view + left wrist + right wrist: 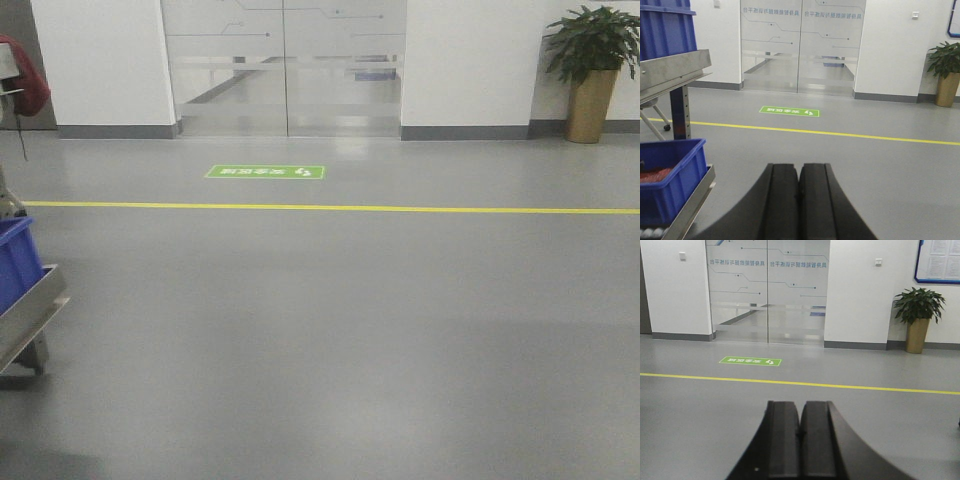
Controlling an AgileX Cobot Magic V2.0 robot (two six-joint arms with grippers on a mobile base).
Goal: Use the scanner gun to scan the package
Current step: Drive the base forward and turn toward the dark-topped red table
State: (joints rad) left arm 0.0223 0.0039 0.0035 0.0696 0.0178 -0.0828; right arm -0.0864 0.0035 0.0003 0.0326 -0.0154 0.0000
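No package and no scanner gun show in any view. My left gripper (799,172) is shut and empty, its black fingers pressed together, pointing across bare grey floor toward the glass doors. My right gripper (800,410) is also shut and empty, held level over the floor. Neither gripper shows in the front view.
A metal conveyor frame (675,67) with a blue bin (670,172) stands at the left; the bin also shows in the front view (18,262). A yellow floor line (330,208), a green floor sign (265,172), frosted glass doors (285,65) and a potted plant (592,70) lie ahead.
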